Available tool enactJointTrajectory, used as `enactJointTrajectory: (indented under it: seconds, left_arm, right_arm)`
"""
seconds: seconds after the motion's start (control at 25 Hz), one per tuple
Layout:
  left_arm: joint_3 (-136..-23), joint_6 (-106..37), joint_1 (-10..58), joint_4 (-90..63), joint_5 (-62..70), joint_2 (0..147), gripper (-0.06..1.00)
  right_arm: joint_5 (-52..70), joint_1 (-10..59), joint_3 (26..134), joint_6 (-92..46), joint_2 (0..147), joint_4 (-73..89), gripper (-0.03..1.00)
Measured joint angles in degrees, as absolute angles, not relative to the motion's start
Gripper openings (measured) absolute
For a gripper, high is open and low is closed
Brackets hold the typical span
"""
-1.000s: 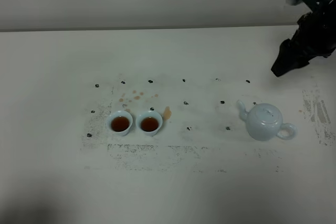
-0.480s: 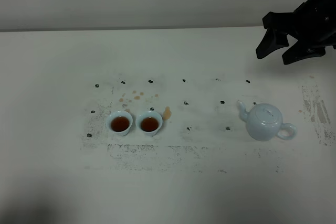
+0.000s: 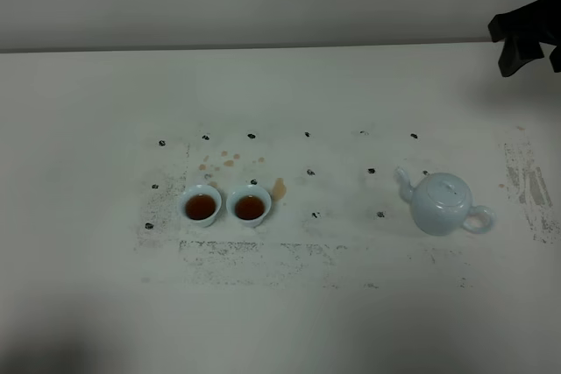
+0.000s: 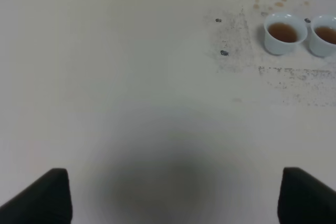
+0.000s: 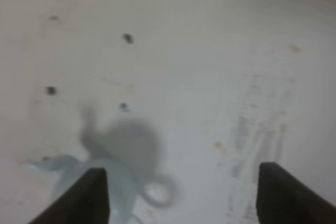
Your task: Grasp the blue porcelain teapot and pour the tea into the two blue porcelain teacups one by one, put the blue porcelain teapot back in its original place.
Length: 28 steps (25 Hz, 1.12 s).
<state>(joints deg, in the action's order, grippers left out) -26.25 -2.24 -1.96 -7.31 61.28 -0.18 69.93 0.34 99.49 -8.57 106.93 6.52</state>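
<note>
The blue porcelain teapot (image 3: pixel 443 203) stands upright on the white table at the right, lid on, spout toward the cups. It shows blurred in the right wrist view (image 5: pixel 123 192), partly behind a fingertip. The two blue porcelain teacups (image 3: pixel 201 206) (image 3: pixel 250 207) sit side by side left of centre, both holding brown tea; the left wrist view also shows these cups (image 4: pixel 284 33) (image 4: pixel 325 35). My right gripper (image 3: pixel 532 63) hangs open, high at the far right corner, well clear of the teapot. My left gripper (image 4: pixel 178 198) is open over bare table, short of the cups.
Brown tea spots (image 3: pixel 279 187) stain the table just behind and beside the cups. Small black marks (image 3: pixel 309 172) dot the work area. A grey scuffed strip (image 3: pixel 530 190) lies right of the teapot. The table's back edge meets a plain wall.
My right gripper has lifted and drawn back toward the far right corner, away from the teapot. Teapot and cups have not moved.
</note>
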Motion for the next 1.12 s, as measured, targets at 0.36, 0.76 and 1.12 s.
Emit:
enactJointTrajectory:
  seconds: [0.36,0.76,1.12]
  left_arm:
    - [-26.3,-2.2,-2.0,-7.3,61.3,-0.2,0.76]
    - [-26.3,-2.2,-2.0,-7.3,61.3,-0.2,0.76]
    - [-26.3,-2.2,-2.0,-7.3,61.3,-0.2,0.76]
  right_arm:
    - [69.8,0.3,79.1,-7.1,81.8,3.7,0.57]
    - [68.7,0.3,45.7,-5.2,45.5,3.8,0.57]
    - [64.6,0.3,29.9,-3.5,18.6,4.6,0.56]
